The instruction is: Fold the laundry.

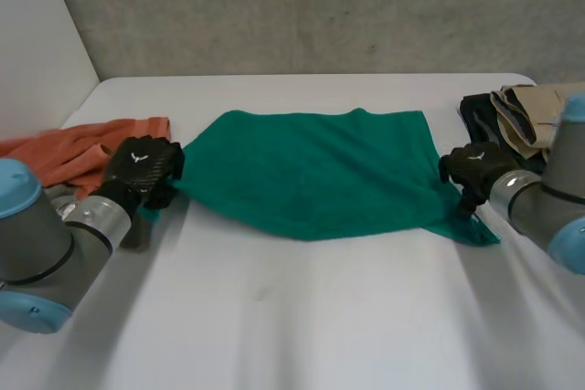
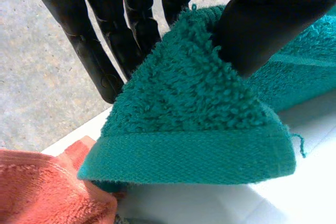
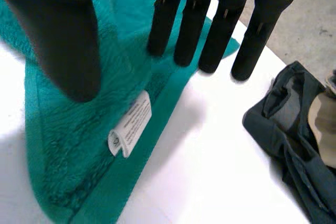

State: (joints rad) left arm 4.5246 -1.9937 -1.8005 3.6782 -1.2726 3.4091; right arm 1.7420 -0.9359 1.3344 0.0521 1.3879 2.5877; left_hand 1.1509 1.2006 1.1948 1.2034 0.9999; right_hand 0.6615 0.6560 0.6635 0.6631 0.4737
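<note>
A green towel (image 1: 311, 171) lies spread flat across the middle of the white table (image 1: 302, 317). My left hand (image 1: 142, 166) is at the towel's left corner. In the left wrist view the thumb (image 2: 268, 19) pinches that corner of the green towel (image 2: 194, 129) against the fingers (image 2: 94, 51), and the hemmed edge hangs a little above the table. My right hand (image 1: 475, 166) is over the towel's right edge near its front corner. There its fingers (image 3: 210, 24) are straight and its thumb (image 3: 63, 40) stands apart from them. The green towel (image 3: 79, 145) lies loose on the table beneath, its white label (image 3: 130, 124) showing.
An orange cloth (image 1: 73, 148) lies crumpled at the table's left edge, right beside my left hand. A pile of dark and beige clothes (image 1: 512, 111) sits at the back right, close to my right hand. The dark garment (image 3: 294, 140) lies just beyond my right fingertips.
</note>
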